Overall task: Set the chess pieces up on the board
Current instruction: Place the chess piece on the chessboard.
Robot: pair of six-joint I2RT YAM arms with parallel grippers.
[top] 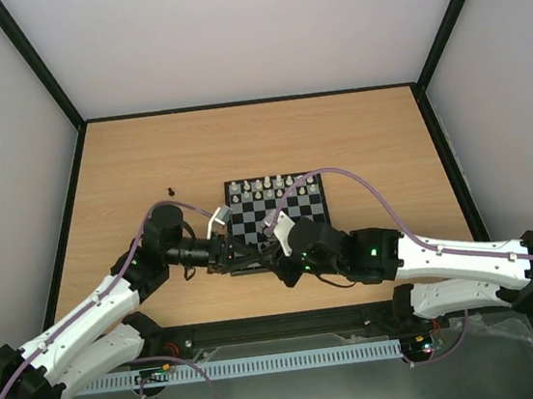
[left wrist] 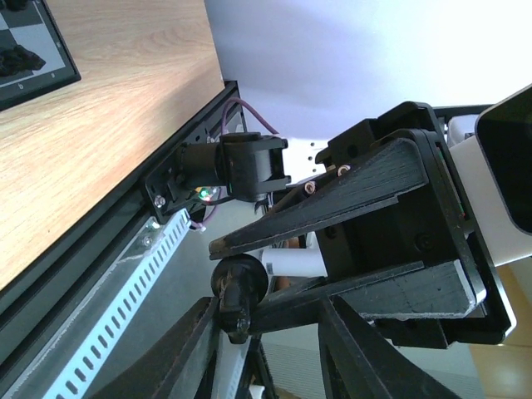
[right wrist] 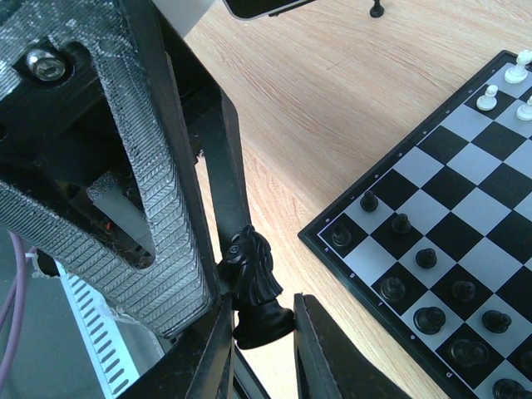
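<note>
black knight [right wrist: 253, 287], pinched between right gripper [right wrist: 261, 326] fingers

A robotics lab test cell: plain white wall panels [top: 245, 27] in black frame struts [top: 36, 62] enclose a light wooden tabletop [top: 355, 130] edged by a slotted grey cable duct [top: 286, 361].

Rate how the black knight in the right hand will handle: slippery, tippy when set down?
Black knight looks rigid and probably light: small, pinched at its base by the right hand with no visible give. Glossy surface suggests it could slip or twist in the grip. Tall over a narrow base, so likely tippy if nudged high once on the board.
</note>
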